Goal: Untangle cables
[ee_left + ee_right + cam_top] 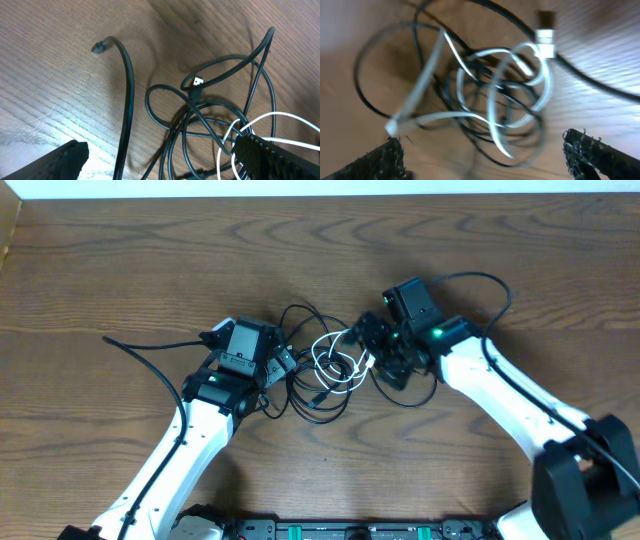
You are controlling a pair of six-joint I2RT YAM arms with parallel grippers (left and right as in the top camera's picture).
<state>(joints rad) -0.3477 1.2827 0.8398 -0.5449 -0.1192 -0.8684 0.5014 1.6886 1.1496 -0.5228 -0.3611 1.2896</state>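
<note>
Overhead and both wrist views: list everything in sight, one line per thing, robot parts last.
black cables: several, exact count lost in the tangle, black, mid-table between the grippers, one end trailing off alone
white cable: one, white, looped through the black ones
table: one, brown wood, under everything
left arm: one, white and black, reaching in from the near edge
right arm: one, white and black, likewise
left gripper: one, black, open, over the tangle
right gripper: one, black, open, over the white loops
</note>
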